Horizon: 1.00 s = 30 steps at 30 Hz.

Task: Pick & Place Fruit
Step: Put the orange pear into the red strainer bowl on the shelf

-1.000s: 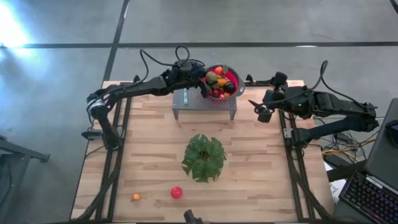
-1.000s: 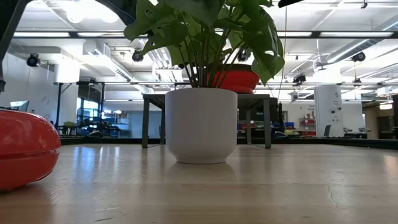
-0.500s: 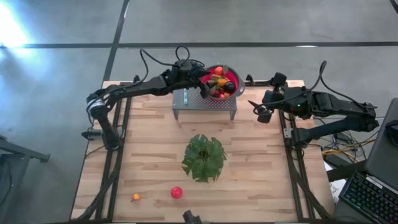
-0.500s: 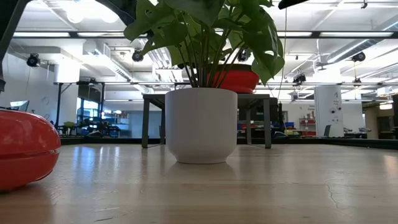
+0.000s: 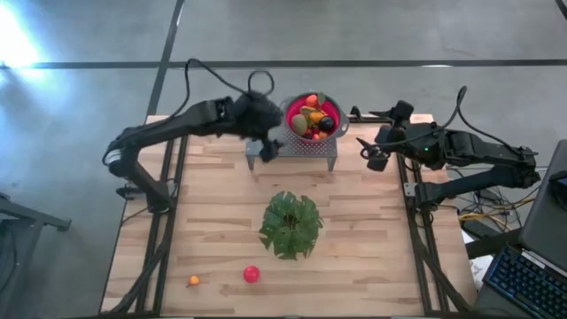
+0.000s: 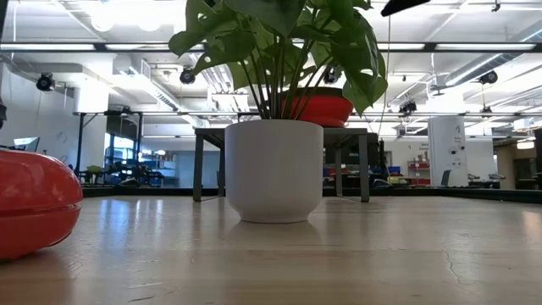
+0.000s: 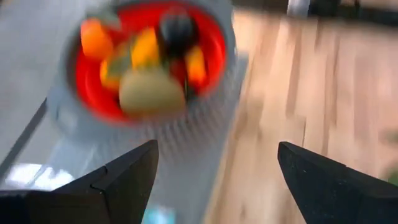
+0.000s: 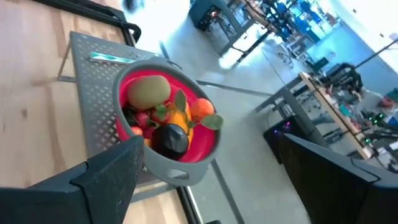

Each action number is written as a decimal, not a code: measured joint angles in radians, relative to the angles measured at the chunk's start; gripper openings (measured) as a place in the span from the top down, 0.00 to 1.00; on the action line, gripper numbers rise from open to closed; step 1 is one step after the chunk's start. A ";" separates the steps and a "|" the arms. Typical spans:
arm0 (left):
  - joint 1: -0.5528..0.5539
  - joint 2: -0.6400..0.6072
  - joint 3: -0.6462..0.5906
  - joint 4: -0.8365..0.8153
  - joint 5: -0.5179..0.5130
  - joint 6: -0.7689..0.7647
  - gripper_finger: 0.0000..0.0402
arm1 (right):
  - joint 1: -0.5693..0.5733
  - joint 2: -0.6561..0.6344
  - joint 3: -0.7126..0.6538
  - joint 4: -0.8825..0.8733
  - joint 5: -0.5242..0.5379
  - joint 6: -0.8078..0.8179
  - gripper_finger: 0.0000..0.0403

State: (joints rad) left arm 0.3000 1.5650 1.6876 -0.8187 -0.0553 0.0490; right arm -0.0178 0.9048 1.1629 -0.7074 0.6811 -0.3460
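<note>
The red colander bowl (image 5: 312, 115) stands on a grey perforated stand (image 5: 292, 152) at the table's far edge. It holds several small fruits: an olive-green one (image 8: 149, 90), a dark purple one (image 8: 169, 140), and orange and yellow pieces (image 7: 96, 38). My left gripper (image 5: 272, 148) hangs open over the stand's left near corner, just left of the bowl (image 7: 149, 68), holding nothing (image 7: 217, 149). My right gripper (image 5: 367, 154) waits open to the right of the stand, facing the bowl (image 8: 210, 146). A red fruit (image 5: 252, 274) and a small orange fruit (image 5: 193, 281) lie on the table near its near edge.
A green leafy plant in a white pot (image 5: 291, 224) stands mid-table between the stand and the two loose fruits. In the low view the pot (image 6: 273, 169) is in the middle and the red fruit (image 6: 34, 212) at the left. Bare wood lies left and right of the plant.
My left gripper has pulled back from over the bowl, moving toward the table's left and near side, and now hangs over the stand's left near corner. The left arm has swung with it. The right arm has kept still.
</note>
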 joint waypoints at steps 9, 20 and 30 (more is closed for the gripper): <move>-0.358 -0.077 0.000 -0.442 -0.294 -0.366 0.17 | -0.020 -0.009 -0.002 -0.075 0.001 0.058 0.09; -0.809 -0.096 -0.109 -0.572 -0.302 -0.874 0.17 | -0.020 -0.008 -0.005 -0.074 0.001 0.084 0.09; -1.066 -0.095 -0.248 -0.513 -0.210 -1.289 0.17 | -0.020 -0.008 -0.005 -0.074 0.001 0.144 0.09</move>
State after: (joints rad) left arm -0.7656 1.4703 1.4394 -1.3316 -0.2651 -1.2398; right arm -0.0380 0.8967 1.1576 -0.7818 0.6819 -0.2023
